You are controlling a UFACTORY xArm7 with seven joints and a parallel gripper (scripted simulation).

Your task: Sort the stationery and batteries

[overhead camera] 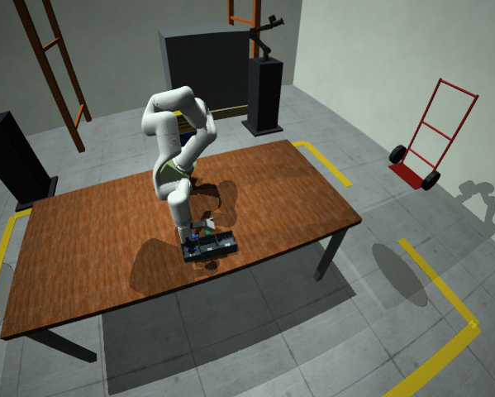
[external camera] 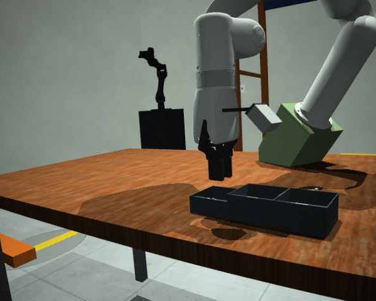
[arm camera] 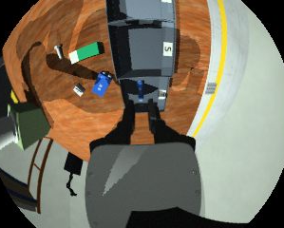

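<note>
A dark row of three joined bins [overhead camera: 229, 250] [external camera: 262, 217] [arm camera: 118, 38] stands near the table's front edge. My gripper [overhead camera: 190, 242] [external camera: 218, 176] [arm camera: 141, 105] hangs just above the end bin nearest the arm, its fingers slightly apart with nothing between them. A small blue thing [arm camera: 141, 89] [external camera: 215, 198] lies inside that end bin. On the table beside the bins lie a blue battery [arm camera: 103, 83], a green and white stick [arm camera: 87, 52] [overhead camera: 205, 232], a small grey piece [arm camera: 79, 90] and a screw [arm camera: 57, 51]. The white label on the middle bin reads S.
The arm's green base block [external camera: 295, 139] [arm camera: 28, 123] stands on the table behind the bins. The table's front edge [external camera: 213, 256] is close to the bins. A wrist camera box [external camera: 262, 117] juts out beside the gripper.
</note>
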